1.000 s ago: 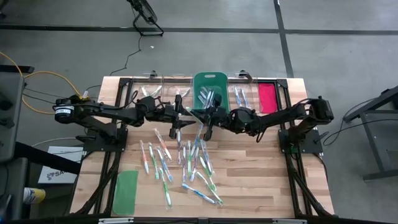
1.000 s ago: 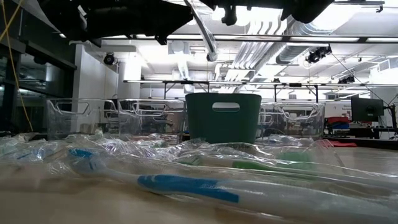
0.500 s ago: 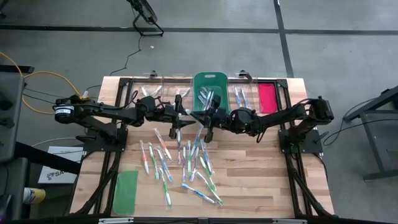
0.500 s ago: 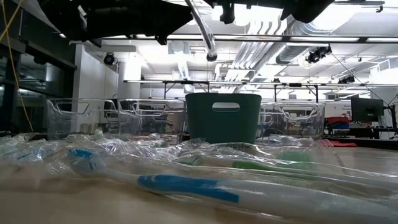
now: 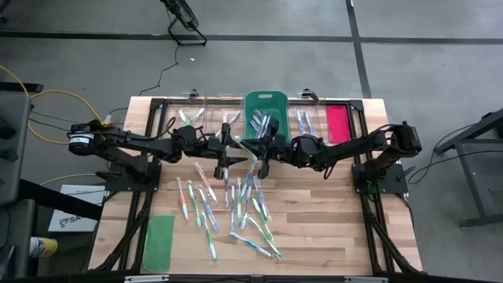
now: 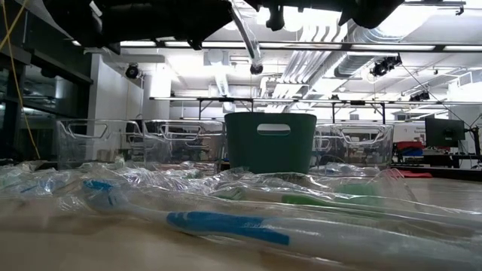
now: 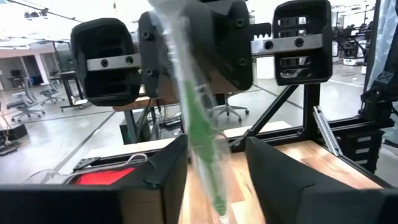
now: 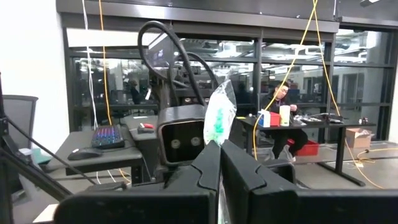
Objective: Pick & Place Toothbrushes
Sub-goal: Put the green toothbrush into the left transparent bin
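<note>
Several wrapped toothbrushes (image 5: 236, 200) lie spread over the middle of the wooden table. One green toothbrush in a clear wrap (image 7: 202, 137) hangs above them, and my right gripper (image 8: 220, 146) is shut on it. In the low view the toothbrush (image 6: 245, 34) slants down from the top edge. My left gripper (image 7: 216, 144) faces the right one from slightly lower. It is open, with a finger on either side of the hanging handle. The two grippers meet in front of the green bin (image 5: 265, 110). My right gripper pinches the wrapped toothbrush between its two fingers, just below the head. The green bristle head (image 8: 219, 118) sticks out beyond the fingertips. The handle (image 7: 205, 162) hangs slanting below the fingers, clear of the table. My left gripper: I cannot tell whether the wrap brushes one finger (image 7: 171, 180).
Clear bins (image 5: 200, 110) (image 5: 306, 110) flank the green bin along the far edge, with a red-pink lid (image 5: 338, 122) at the far right. A green lid (image 5: 159, 244) lies near the front left. The front right of the table shows bare wood.
</note>
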Available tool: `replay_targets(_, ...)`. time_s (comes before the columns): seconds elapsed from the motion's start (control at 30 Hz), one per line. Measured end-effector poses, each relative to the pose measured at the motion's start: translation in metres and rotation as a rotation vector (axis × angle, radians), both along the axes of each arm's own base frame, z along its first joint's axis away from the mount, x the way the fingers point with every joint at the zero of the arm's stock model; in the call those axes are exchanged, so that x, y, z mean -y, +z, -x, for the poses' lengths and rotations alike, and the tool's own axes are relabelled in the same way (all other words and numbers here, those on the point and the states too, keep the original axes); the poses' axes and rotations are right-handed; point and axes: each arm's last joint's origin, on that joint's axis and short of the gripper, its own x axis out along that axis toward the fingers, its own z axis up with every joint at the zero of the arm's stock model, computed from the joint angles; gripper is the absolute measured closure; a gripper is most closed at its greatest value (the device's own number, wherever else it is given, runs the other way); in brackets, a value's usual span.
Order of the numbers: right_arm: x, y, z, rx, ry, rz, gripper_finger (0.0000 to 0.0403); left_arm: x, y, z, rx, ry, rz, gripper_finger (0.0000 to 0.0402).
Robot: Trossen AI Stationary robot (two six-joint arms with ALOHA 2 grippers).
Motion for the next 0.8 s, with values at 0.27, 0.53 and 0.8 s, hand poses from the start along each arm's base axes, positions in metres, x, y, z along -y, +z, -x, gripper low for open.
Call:
replay_targets(0.27,0.0,0.0,0.0,-0.001,0.0,0.0,0.04,0.0006,0.0012,-0.0001,0.011,0.018,0.004,0.0198)
replay_targets(0.53,0.0,-0.0007,-0.0001,-0.009,-0.001,0.0,0.04,0.0002,0.0081,-0.0018,0.034,0.016,0.001,0.0247)
replay_targets(0.8,-0.0003,-0.0015,-0.0004,-0.018,0.0,0.0,0.04,-0.0003,0.0041,-0.0025,-0.004,0.027,-0.026,0.0354)
